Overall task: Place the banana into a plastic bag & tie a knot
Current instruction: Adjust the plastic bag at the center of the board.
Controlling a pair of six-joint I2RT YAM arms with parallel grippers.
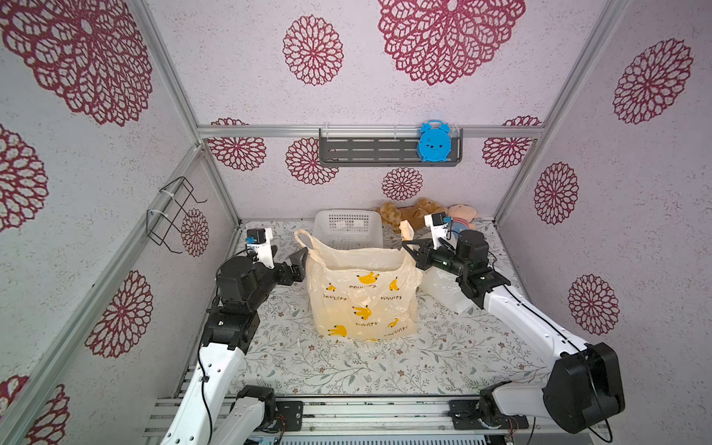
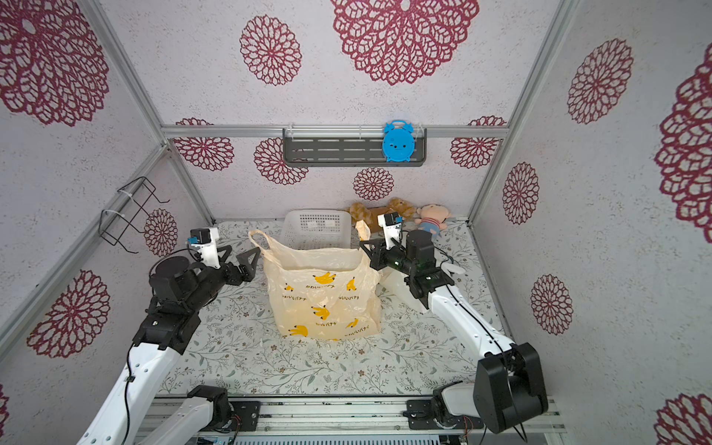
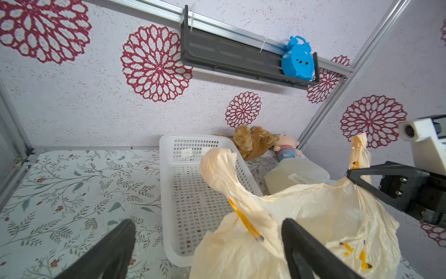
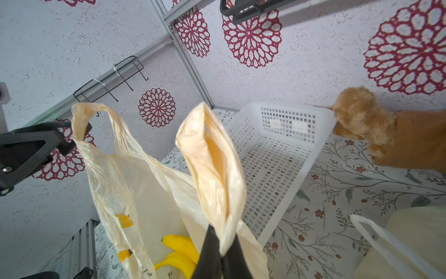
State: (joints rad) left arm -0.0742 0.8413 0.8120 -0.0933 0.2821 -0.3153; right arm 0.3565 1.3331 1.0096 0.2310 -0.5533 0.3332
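A wire rack (image 1: 171, 214) hangs on the left wall. In the middle of the flowered table (image 1: 346, 366) the plastic bag (image 1: 362, 296), pale yellow with printed bananas, stands upright with its mouth open. The right wrist view shows the banana (image 4: 179, 251) lying inside it, low down. Just behind the bag, on the far side, sits a white basket (image 1: 348, 229) of perforated plastic, with two small white labels on its far wall. On the far wall a grey shelf (image 1: 370, 152) carries a blue alarm clock (image 1: 434, 141) at its right end. To the right of the yellow bag, partly under the right arm, lies a second bag (image 1: 443, 289), whitish; what it holds cannot be made out. Two soft toys (image 1: 420, 214) lie in the far right corner.

The left gripper (image 1: 287, 256) is at the bag's left edge with its jaws spread wide and gripping nothing. The bag's left handle (image 1: 302, 237) rises as a free loop just beside one finger (image 3: 304, 251); whether they touch cannot be told. The right gripper (image 4: 218, 244) is clamped tight on the base of the right handle (image 4: 212, 157), whose loop sticks up above the jaws.
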